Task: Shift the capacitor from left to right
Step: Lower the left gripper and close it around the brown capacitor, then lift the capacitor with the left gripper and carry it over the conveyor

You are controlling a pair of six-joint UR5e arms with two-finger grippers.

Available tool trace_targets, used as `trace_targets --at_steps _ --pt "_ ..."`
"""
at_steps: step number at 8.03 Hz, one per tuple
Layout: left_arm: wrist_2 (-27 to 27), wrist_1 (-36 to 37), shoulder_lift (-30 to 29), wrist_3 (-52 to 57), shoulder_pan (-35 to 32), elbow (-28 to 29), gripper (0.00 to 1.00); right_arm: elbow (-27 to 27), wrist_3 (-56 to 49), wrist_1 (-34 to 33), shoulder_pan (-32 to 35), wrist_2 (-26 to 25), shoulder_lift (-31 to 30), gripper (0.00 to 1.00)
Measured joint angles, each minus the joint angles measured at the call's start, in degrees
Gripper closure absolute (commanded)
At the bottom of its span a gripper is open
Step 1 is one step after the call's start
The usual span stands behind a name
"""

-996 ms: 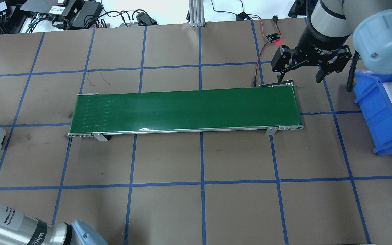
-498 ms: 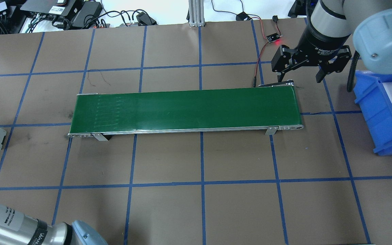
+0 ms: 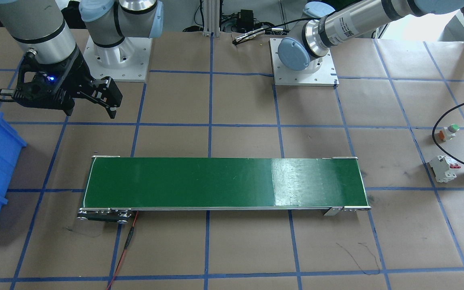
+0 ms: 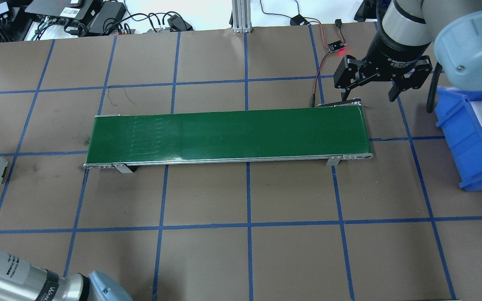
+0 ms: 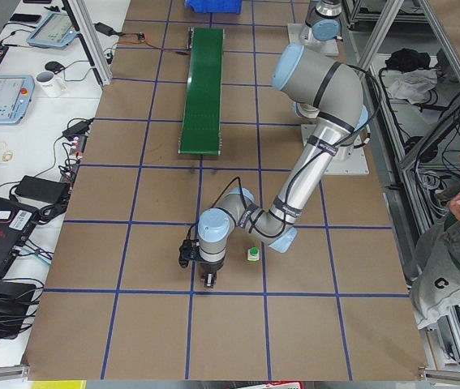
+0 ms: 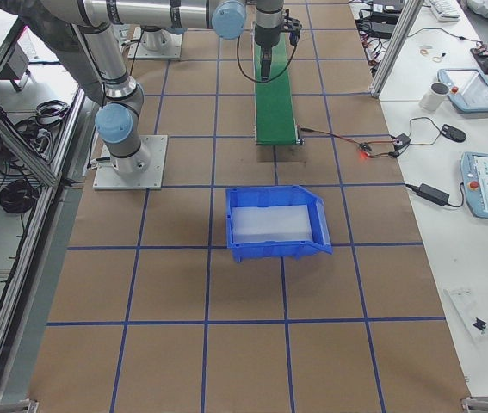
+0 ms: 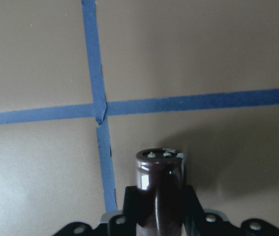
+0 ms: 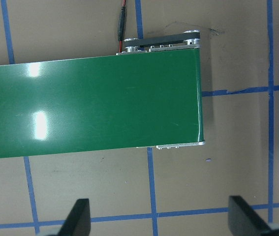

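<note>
In the left wrist view the capacitor (image 7: 159, 179), a dark glossy cylinder with two terminals on its top face, sits upright between the fingers of my left gripper (image 7: 159, 201), which is shut on it just above the brown paper. In the exterior left view this gripper (image 5: 210, 275) is low over the table, far from the belt's end. My right gripper (image 4: 367, 98) is open and empty, hovering over the far corner of the right end of the green conveyor belt (image 4: 228, 136). It also shows in the front-facing view (image 3: 91, 112).
A white breaker with a red lever (image 3: 441, 169) and a green-capped push button (image 3: 449, 131) lie on the table's left side, near my left gripper. A blue bin (image 4: 471, 138) stands past the belt's right end. A small board with a red light (image 4: 336, 46) and its wires lie behind the belt.
The faint marks on the belt's surface have drifted to the right. Both arms have kept their places.
</note>
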Motion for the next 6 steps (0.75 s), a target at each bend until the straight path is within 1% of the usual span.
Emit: trace_targets --at_steps 1,3,4,5,6 --pt "0.19 0.03 -0.01 -0.34 -0.04 0.0 1.0 0.0 0.0 0.0 0.02 0.0 0.0 0.0" --pt "0.44 0.04 0.31 -1.32 -0.34 -0.01 1.0 0.0 -0.02 0.06 0.02 0.0 0.0 0.0" --pt "0.85 -0.06 1.64 -3.17 -1.17 -0.06 1.0 0.0 -0.03 0.05 0.02 0.0 0.0 0.0" --pt "2.19 -1.0 4.25 -6.22 -2.86 -0.2 1.0 0.0 -0.03 0.05 0.02 0.0 0.0 0.0" --pt "3.88 -4.03 7.75 -10.17 -5.17 -0.34 1.0 0.0 -0.03 0.04 0.02 0.0 0.0 0.0"
